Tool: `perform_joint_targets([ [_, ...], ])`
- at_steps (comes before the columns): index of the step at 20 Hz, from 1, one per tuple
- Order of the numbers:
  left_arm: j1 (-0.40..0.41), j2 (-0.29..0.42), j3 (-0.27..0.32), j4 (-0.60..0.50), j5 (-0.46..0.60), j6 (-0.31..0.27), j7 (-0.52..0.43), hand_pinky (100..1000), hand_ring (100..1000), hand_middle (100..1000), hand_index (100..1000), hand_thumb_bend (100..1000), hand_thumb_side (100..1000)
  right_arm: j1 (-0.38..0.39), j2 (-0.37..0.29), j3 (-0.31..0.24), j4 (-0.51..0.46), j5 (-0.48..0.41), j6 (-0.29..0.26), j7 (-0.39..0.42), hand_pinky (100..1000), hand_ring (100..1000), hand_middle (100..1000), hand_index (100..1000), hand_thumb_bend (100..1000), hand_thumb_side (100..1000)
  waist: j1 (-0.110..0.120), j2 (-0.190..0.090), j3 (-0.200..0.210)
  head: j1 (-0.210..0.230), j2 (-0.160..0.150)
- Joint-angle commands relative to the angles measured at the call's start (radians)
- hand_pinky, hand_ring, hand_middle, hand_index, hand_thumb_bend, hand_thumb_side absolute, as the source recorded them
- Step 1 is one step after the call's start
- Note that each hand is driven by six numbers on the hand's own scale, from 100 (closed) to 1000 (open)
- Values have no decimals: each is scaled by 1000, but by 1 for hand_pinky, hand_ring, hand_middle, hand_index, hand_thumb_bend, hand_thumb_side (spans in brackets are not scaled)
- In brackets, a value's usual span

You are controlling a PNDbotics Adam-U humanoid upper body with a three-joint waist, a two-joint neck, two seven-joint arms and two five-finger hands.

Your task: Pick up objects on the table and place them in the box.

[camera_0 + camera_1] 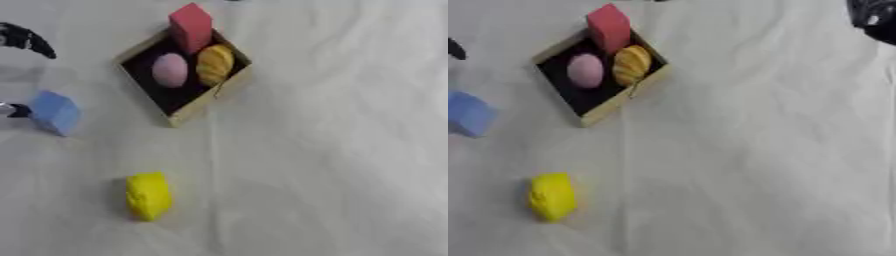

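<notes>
- I saw the box (189, 112) sitting askew twd the far-left part of the table (332, 150), which had a white cloth over it; tan walls, dark inside.
- In the box: a pink egg-shaped obj (170, 70) and an orange-yellow ridged obj (215, 65) side by side, touching or nearly so.
- A red block (191, 27) stood upright at the box's far corner, leaning on/over the rim; couldn't tell if it was fully inside.
- A blue block (55, 112) was at the table's left edge, well apart from the box.
- My left hand (26, 40) showed at the left edge: one dark finger arched above the blue block, another bit (12, 110) right against the block's left side. Couldn't tell whether it was grasping or released.
- A yellow obj (148, 195) lay alone nr the near-left part of the table, untouched.
- My right hand (874, 19) showed only as a dark mass at the far-right corner in the right eye view; finger state I couldn't tell.
</notes>
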Motion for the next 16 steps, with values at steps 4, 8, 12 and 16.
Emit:
perform_joint_targets([
  [4,-41,-2,-7,6,-5,-140,-170,891,889,843,887,571,172,-12,-12,-5,-14,-10,10,1,881,780,678,783,100,100,19,-5,-6,11,-14],
  [8,-50,-12,-18,14,-14,-148,-181,892,890,844,886,576,167,-13,-7,-4,-14,-14,15,0,881,778,676,782,100,100,22,-2,-9,13,-15],
  [12,-39,-4,-35,28,-27,-146,-183,893,883,843,888,580,177,-11,-1,-3,-14,-18,22,-1,882,776,674,779,100,100,26,-1,-10,12,-13],
  [16,-30,14,-43,7,3,-143,-184,895,884,841,888,602,322,-6,3,-1,-14,-22,32,-1,884,775,672,778,100,100,28,-2,-8,11,-10],
])
